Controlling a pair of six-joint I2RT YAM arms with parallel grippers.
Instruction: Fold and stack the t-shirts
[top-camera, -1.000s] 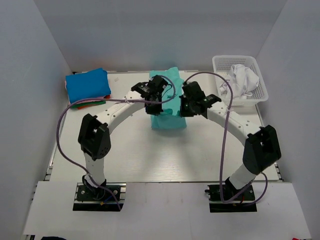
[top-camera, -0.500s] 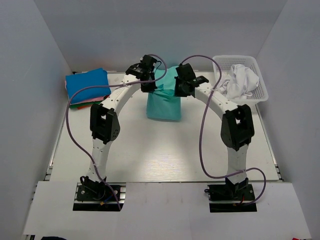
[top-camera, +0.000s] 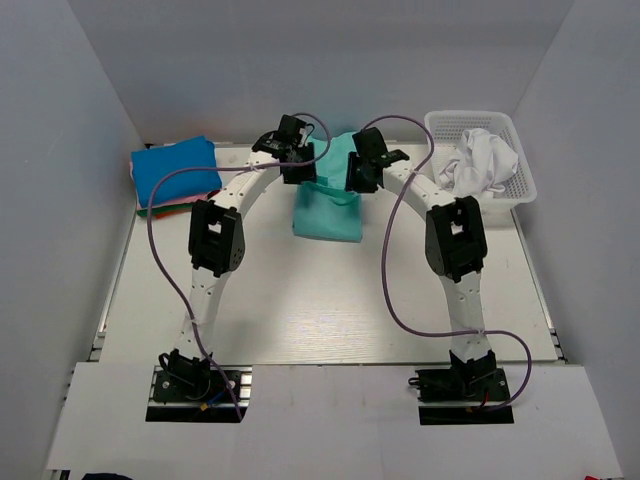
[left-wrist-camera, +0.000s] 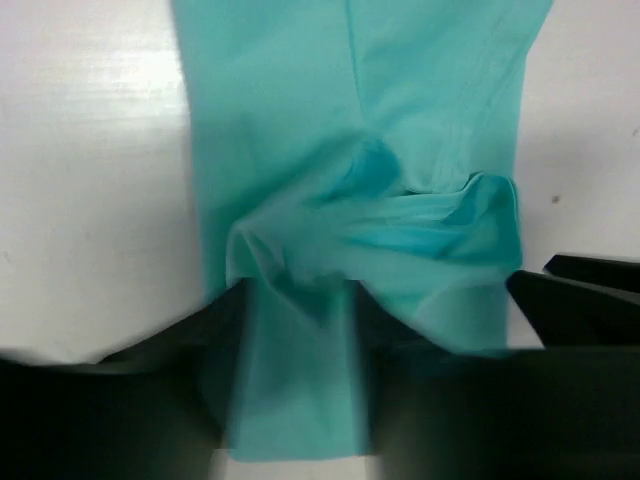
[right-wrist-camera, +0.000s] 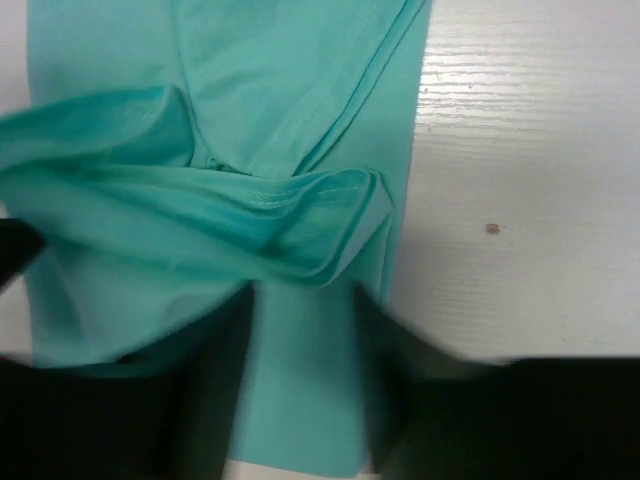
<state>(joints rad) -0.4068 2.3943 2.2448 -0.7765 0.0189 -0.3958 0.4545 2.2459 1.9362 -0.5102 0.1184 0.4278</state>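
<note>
Teal shirt (top-camera: 328, 212) lies folded at the middle of the desk's (top-camera: 300, 300) far edge. Left tool (top-camera: 299, 176) and right tool (top-camera: 358, 180) sit over its middle, each partly open with bunched cloth loose in the gap.

One overhead, two close above shirt (left-wrist-camera: 300, 150)

Shows soft, matt cloth with fine stitched hems and loose creases in the teal t-shirt (top-camera: 328, 208) at 12 o'clock, equally matt in the crumpled white t-shirt (top-camera: 485, 160) at 2 o'clock and the smoothly folded blue t-shirt (top-camera: 175, 170) at 10 o'clock. Reads as hard white plastic lattice, slightly shiny, in the basket (top-camera: 503, 207). Looks like pale, faintly grained board with a dull sheen on the table (top-camera: 320, 300), beneath a smooth-sheathed purple cable (top-camera: 384, 270).
</note>
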